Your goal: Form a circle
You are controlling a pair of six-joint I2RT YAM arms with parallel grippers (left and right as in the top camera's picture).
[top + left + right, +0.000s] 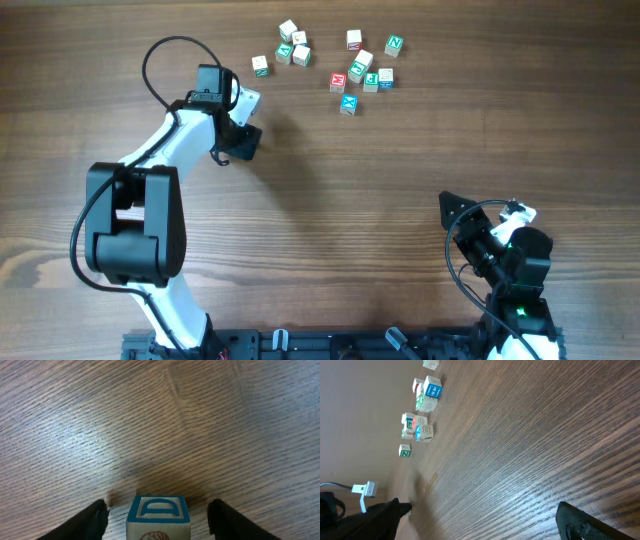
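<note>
The left fingers (95,520) stand part open either side of the blue "D" cube (158,511), clear of it; the right fingers (585,522) gape wide, empty.

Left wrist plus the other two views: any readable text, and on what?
"D": on the top face of the blue-faced letter cube, left wrist view.
The scattered letter cubes in the overhead and right wrist views carry green, red and blue letters that are too small to read reliably.
No other text, label or brand is legible.
</note>
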